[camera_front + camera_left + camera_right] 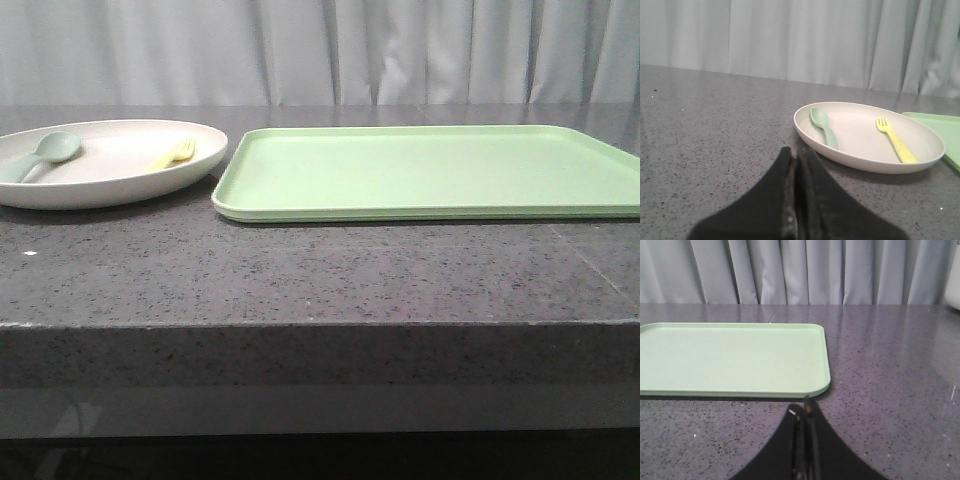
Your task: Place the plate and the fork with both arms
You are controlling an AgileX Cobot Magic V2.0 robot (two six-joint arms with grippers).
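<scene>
On the far left of the desk (300, 270) sits the plate (100, 180), with a grey-green spoon (45, 155) on its left half and the fork (172, 155) on its right half, both lying inside the rim. In the left wrist view the fork's long axis runs away from the camera, tines at the far end and handle toward the near rim, slanted a little toward the tray side.

The left tool (797, 165) has its fingers pressed together, holding nothing, and rests low over the desk just short of the plate's near rim; the plate lies ahead of it and slightly toward the tray. This arm is plainly the nearer one to both plate and fork.

Just right of the plate, close but apparently not touching, lies the green tray (430, 170), with nothing on it.

The right tool (805, 415) is likewise closed and empty, just short of the tray's near right corner, well apart from the plate.
</scene>
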